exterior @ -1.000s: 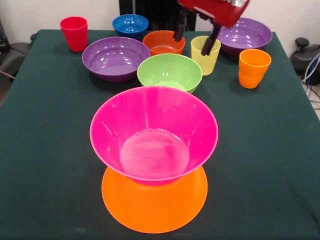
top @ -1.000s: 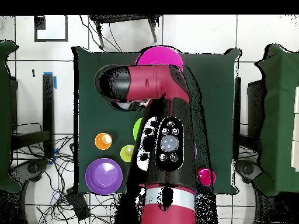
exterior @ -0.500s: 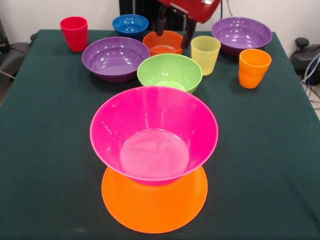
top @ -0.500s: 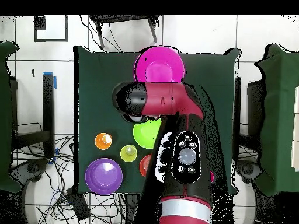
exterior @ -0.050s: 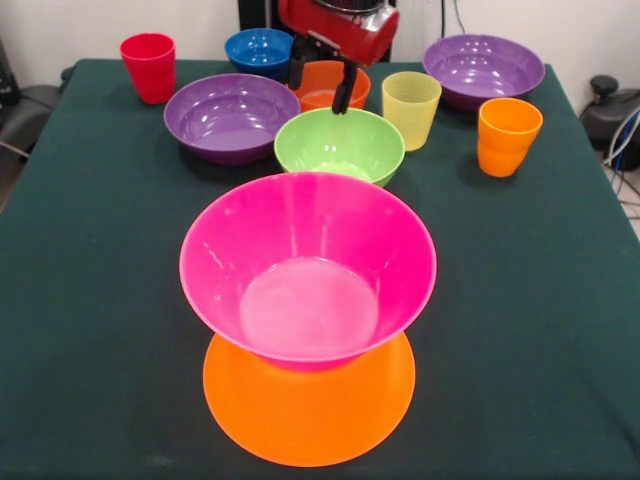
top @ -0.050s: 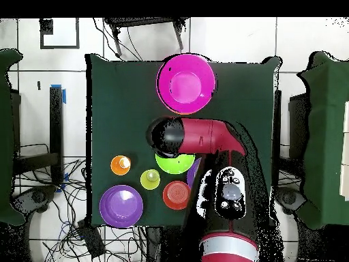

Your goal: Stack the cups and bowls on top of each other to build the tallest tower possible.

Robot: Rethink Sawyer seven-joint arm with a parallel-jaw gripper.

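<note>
Front view: the tower (exterior @ -0.050s: 308,330) stands at the near middle of the dark green desk (exterior @ -0.050s: 90,300) and consists of a hot pink bowl (exterior @ -0.050s: 308,265) sitting upright on an upturned orange bowl (exterior @ -0.050s: 309,405). Just behind it is the lime green bowl (exterior @ -0.050s: 340,143); a purple bowl (exterior @ -0.050s: 231,116) lies to the left of that one, a second purple bowl (exterior @ -0.050s: 484,69) at the far right. The red-orange bowl (exterior @ -0.050s: 320,88) and blue bowl (exterior @ -0.050s: 258,49) sit further back. The red cup (exterior @ -0.050s: 148,66) is at the far left corner, the pale yellow cup (exterior @ -0.050s: 411,108) beside the green bowl, the orange cup (exterior @ -0.050s: 508,136) to its right. The pincer (exterior @ -0.050s: 320,82) hangs with its two fingers (exterior @ -0.050s: 343,93) spread apart and empty, over the far rim of the green bowl and in front of the red-orange bowl

Overhead view: the red arm (top @ -0.050s: 204,140) covers much of the green bowl; the pincer itself is hidden beneath it
</note>
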